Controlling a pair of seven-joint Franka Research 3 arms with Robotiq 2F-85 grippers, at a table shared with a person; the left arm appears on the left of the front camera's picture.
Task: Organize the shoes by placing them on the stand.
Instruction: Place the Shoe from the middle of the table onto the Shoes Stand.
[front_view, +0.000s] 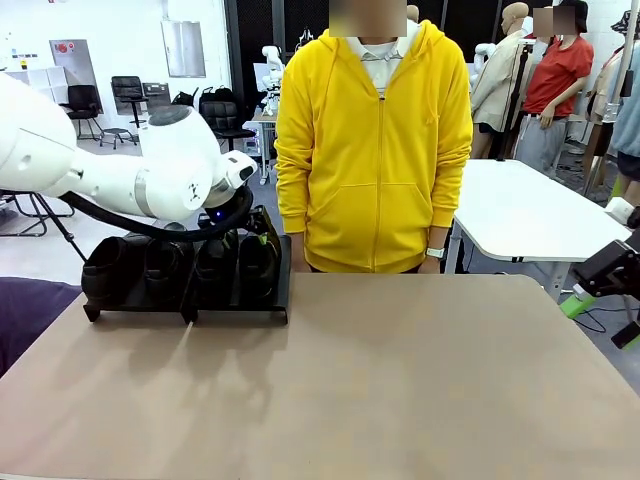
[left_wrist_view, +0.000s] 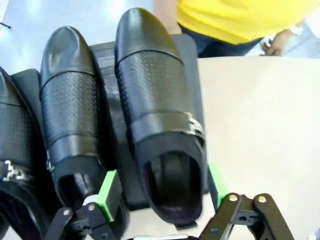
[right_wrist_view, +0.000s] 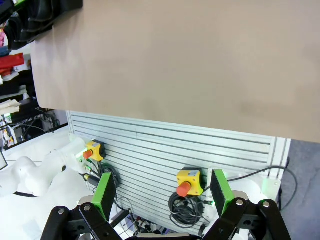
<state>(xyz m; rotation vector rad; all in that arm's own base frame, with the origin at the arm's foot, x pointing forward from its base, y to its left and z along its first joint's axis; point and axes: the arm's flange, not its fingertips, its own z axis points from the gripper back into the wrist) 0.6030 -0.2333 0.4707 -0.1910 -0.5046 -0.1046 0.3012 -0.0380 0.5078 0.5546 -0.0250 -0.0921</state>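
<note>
A tan, matte surface (front_view: 400, 390) fills the front view, with a person in a bright yellow zip hoodie (front_view: 373, 150) standing at its far edge. At the far left corner sits the stand (front_view: 240, 312), a low black rack on short feet, with black shoes (front_view: 255, 262) lined up on it. The white left arm (front_view: 150, 175) reaches in over the rack, and its bulk and a black cable hide part of the shoes and of the arm's own end effector from this camera.

The left wrist view shows what the front view hides. The left end effector (left_wrist_view: 162, 192) hangs open just above the stand, its green pads (left_wrist_view: 107, 194) standing on either side of the heel end of one shoe (left_wrist_view: 157, 107) with a gap at each side, gripping nothing. That shoe is glossy black leather with a rounded toe, a panel of fine perforations across the top, a strap with a small silver buckle, and a dark open collar. It lies on a flat black panel at the rack's end nearest the bare surface. A matching shoe (left_wrist_view: 70, 100) lies just beside it, toes pointing the same way, and part of a third (left_wrist_view: 12, 165) shows at the picture's edge.

The right wrist view looks down past the surface's edge to a ribbed grey metal panel with two yellow boxes topped by red buttons (right_wrist_view: 189, 182) and coiled black cables. The right end effector (right_wrist_view: 164, 192) is wide open and empty, off the surface. In the front view it appears at the right edge (front_view: 600, 295).
</note>
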